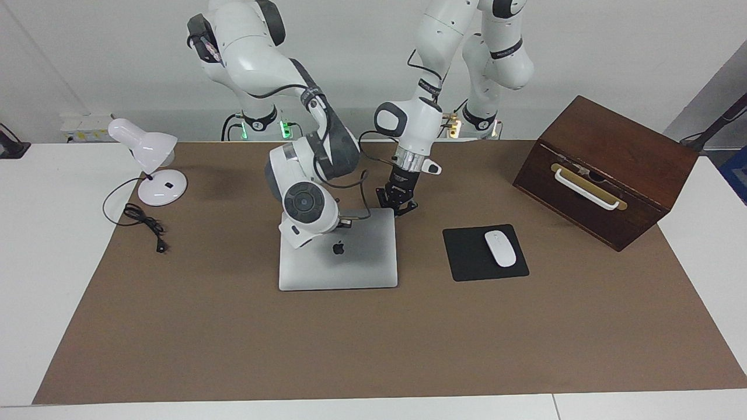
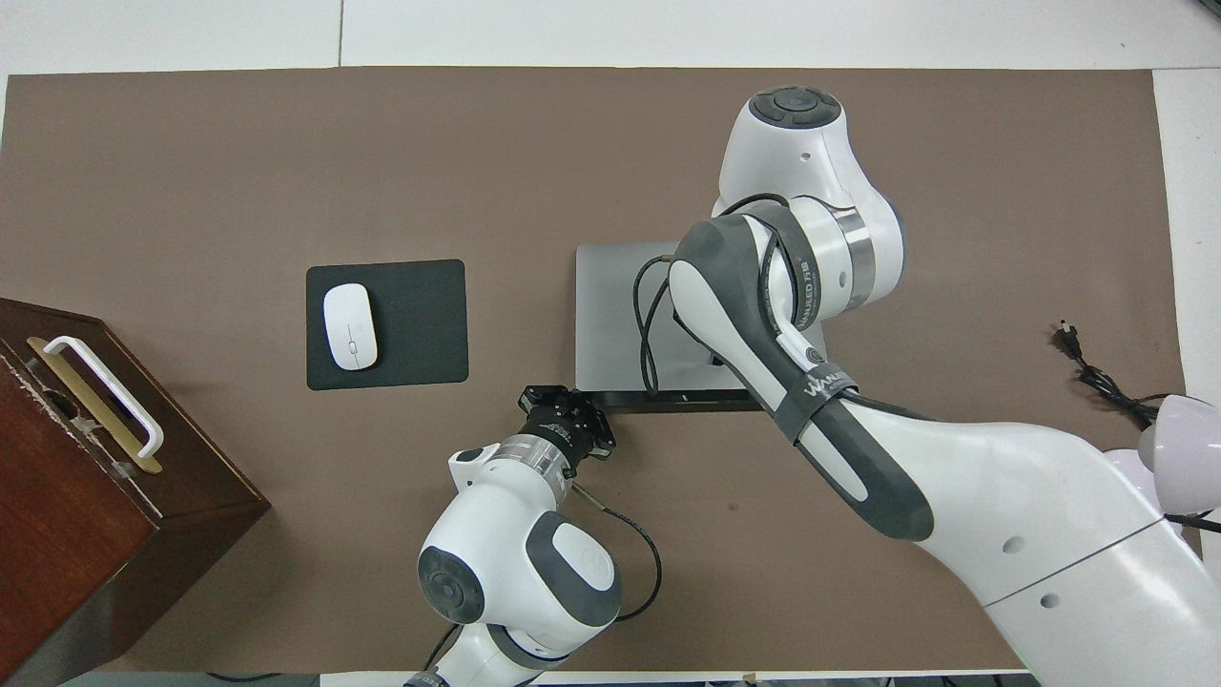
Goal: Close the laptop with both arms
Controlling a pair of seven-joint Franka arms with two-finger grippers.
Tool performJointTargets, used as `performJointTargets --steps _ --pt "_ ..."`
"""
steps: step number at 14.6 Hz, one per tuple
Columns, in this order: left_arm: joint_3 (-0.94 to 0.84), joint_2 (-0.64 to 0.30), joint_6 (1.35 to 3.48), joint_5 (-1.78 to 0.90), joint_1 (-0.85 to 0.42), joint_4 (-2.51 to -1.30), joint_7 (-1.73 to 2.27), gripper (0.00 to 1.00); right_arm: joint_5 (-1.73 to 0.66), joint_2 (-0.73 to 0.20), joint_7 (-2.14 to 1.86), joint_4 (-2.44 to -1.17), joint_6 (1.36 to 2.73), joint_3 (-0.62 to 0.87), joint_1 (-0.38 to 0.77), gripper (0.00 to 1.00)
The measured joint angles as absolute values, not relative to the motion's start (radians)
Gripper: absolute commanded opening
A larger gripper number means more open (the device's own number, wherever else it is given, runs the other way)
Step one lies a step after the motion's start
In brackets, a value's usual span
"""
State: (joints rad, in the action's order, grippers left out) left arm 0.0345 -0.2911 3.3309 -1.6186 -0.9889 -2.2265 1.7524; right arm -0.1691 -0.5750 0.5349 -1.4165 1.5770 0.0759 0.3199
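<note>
The silver-grey laptop (image 1: 350, 256) stands on the brown mat with its lid leaning toward the robots, apple logo facing up. In the overhead view the lid (image 2: 615, 315) covers most of the dark base, of which only a strip (image 2: 668, 402) shows. My right arm reaches over the lid. Its gripper (image 1: 296, 232) rests at the lid's upper edge, near the middle of its width, mostly hidden by its own wrist. My left gripper (image 1: 397, 205) (image 2: 565, 412) points down just beside the lid's upper corner toward the left arm's end; I cannot tell whether it touches.
A black mouse pad (image 1: 467, 256) with a white mouse (image 1: 501, 248) lies beside the laptop toward the left arm's end. A brown wooden box (image 1: 607, 169) stands past it. A white desk lamp (image 1: 149, 163) with its cable stands toward the right arm's end.
</note>
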Motion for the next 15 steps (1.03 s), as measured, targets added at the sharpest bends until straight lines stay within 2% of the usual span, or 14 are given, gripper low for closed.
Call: performJointTargets --steps 15 --pt "0.035 -0.291 3.331 -1.626 -0.989 -2.225 1.752 0.0 -0.169 -0.565 0.558 -1.476 1.626 0.081 0.32 0.0"
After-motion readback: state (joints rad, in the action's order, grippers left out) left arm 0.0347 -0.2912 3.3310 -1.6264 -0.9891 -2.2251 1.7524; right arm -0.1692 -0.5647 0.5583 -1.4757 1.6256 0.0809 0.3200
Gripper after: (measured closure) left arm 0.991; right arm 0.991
